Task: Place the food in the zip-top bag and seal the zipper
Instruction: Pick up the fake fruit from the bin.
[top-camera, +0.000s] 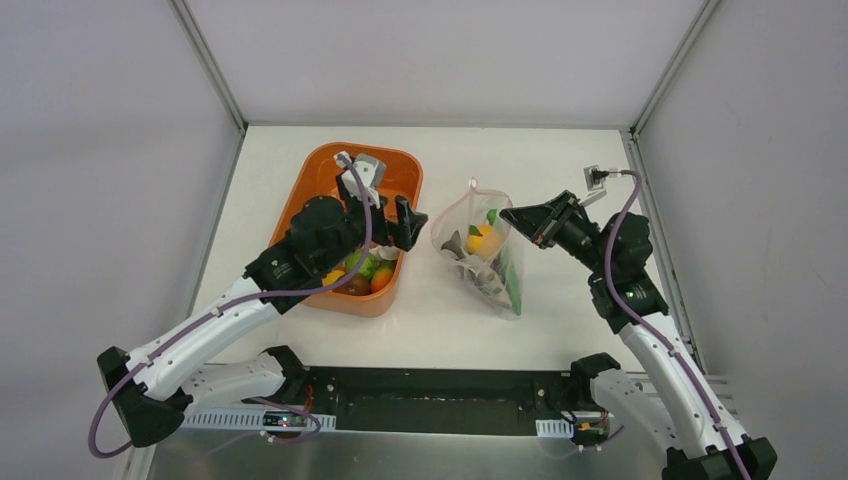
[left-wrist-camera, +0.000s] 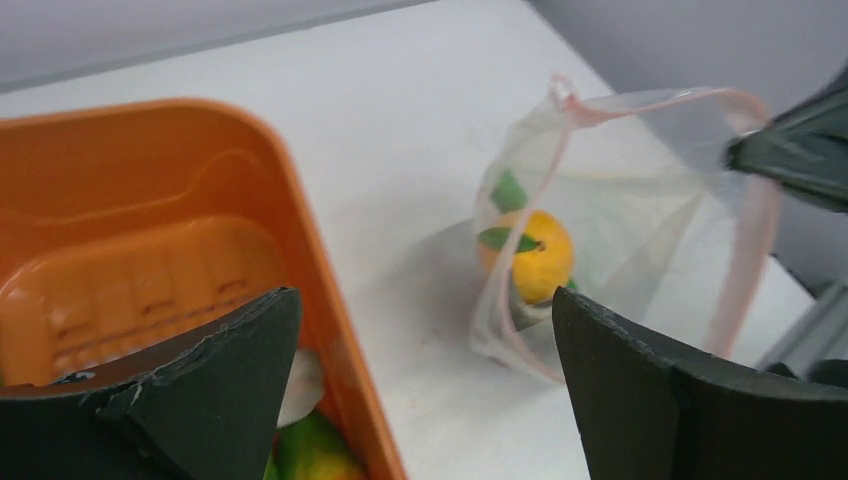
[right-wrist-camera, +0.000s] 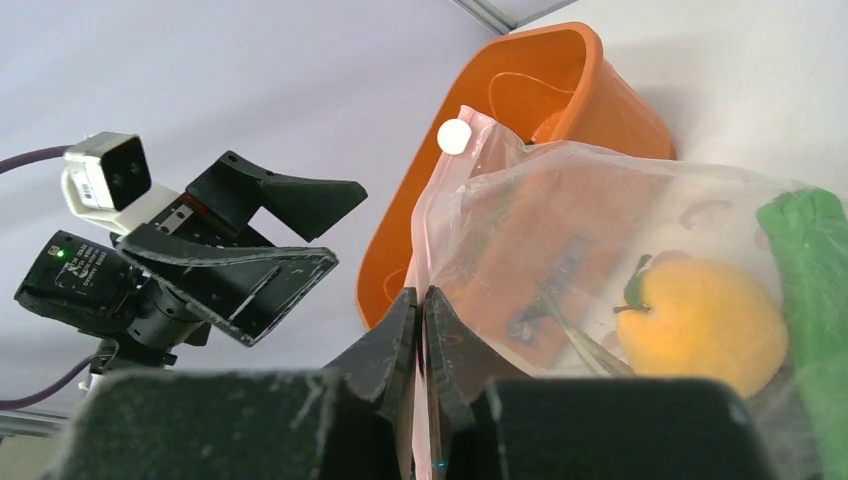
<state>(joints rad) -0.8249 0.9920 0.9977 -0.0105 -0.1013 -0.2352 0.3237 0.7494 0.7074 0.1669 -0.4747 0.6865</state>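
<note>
The clear zip-top bag (top-camera: 478, 250) stands open right of the orange basket. It holds a yellow fruit (top-camera: 482, 238), a grey fish (top-camera: 482, 277) and a green pod (top-camera: 513, 282). My right gripper (top-camera: 522, 221) is shut on the bag's pink zipper edge (right-wrist-camera: 420, 300) and holds the mouth up. The yellow fruit (right-wrist-camera: 700, 325) and the pod (right-wrist-camera: 812, 265) show through the plastic. My left gripper (top-camera: 388, 226) is open and empty over the basket's right rim. In the left wrist view it (left-wrist-camera: 425, 390) faces the bag (left-wrist-camera: 640, 200). More fruits (top-camera: 366, 270) lie in the basket.
The orange basket (top-camera: 330, 165) sits left of centre; its rim (left-wrist-camera: 300, 230) runs between my left fingers. A white slider (right-wrist-camera: 453, 136) sits at the zipper's far end. My right wrist camera shows at the back right. Frame posts stand at the back corners.
</note>
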